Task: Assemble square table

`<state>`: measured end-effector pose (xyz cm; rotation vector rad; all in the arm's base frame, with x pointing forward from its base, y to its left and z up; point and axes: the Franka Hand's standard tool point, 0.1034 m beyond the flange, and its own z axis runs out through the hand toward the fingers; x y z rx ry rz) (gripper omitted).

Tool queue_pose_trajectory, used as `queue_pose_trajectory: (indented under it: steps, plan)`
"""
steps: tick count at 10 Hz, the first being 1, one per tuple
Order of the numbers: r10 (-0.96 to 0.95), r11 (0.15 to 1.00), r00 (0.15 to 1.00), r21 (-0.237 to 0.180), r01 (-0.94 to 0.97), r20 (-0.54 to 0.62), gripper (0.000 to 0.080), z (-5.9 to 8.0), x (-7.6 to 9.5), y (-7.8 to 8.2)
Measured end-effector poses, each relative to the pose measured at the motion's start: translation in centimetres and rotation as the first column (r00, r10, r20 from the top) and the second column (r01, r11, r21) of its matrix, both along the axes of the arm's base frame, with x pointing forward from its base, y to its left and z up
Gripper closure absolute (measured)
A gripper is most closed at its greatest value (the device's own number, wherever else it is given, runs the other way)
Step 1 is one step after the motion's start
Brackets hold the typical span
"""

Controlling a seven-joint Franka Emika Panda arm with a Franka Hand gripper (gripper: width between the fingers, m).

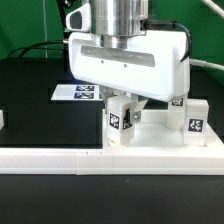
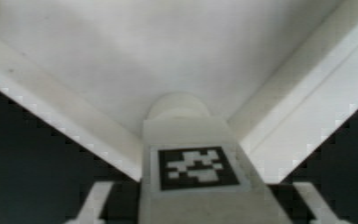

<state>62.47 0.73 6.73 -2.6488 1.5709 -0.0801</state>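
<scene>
Exterior view: the single arm's white two-finger gripper [image 1: 123,103] stands directly over a small white plastic block leg with a black-and-white tag [image 1: 121,119]. The leg is upright, its long axis vertical and in line with the gripper's descent, so the grip is a straight closure from above. The leg lies at six o'clock from the gripper's body, between the fingers. Wrist view: the same leg [image 2: 194,160] rises centred between the two fingers [image 2: 101,200], tag facing the camera. The pads hold the leg from each side; the jaws stand part-way in, neither wide apart nor together.

Count, exterior view: one gripper; two tagged legs plainly visible, the second [image 1: 196,118] at three o'clock from the first and well apart from the fingers; a further white part [image 1: 176,101] behind may be another leg, too hidden to say. The large white plastic square table top [image 1: 150,140] lies under the legs. One long white L-shaped rail [image 1: 60,160] runs along the front; one marker board [image 1: 78,94] lies at ten o'clock from the gripped leg
</scene>
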Motion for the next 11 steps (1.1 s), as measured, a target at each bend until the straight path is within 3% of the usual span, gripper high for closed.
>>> queue_pose_trajectory:
  steps: [2, 3, 6, 7, 8, 9, 10, 11]
  plan:
    - [-0.372, 0.926, 0.928, 0.065, 0.372, -0.016, 0.0506, -0.03, 0.06, -0.81]
    - [-0.405, 0.911, 0.914, 0.077, 0.406, -0.025, 0.0506, -0.05, 0.0, -0.93]
    - [-0.75, 0.632, 0.652, 0.165, 0.757, -0.115, 0.0506, -0.19, -0.1, -0.84]
    - [-0.707, 0.683, 0.7, 0.161, 0.712, -0.101, 0.0506, -0.2, -0.11, -0.81]
    - [-0.709, 0.681, 0.698, 0.161, 0.715, -0.102, 0.0506, -0.23, -0.13, -0.74]
    - [-0.675, 0.716, 0.732, 0.159, 0.68, -0.092, 0.0407, -0.18, -0.13, -0.75]
    - [-0.564, 0.809, 0.823, 0.155, 0.566, -0.064, 0.0271, 0.06, -0.06, -0.63]
    - [-0.434, 0.889, 0.901, 0.149, 0.432, -0.024, 0.0271, 0.18, 0.09, -0.27]
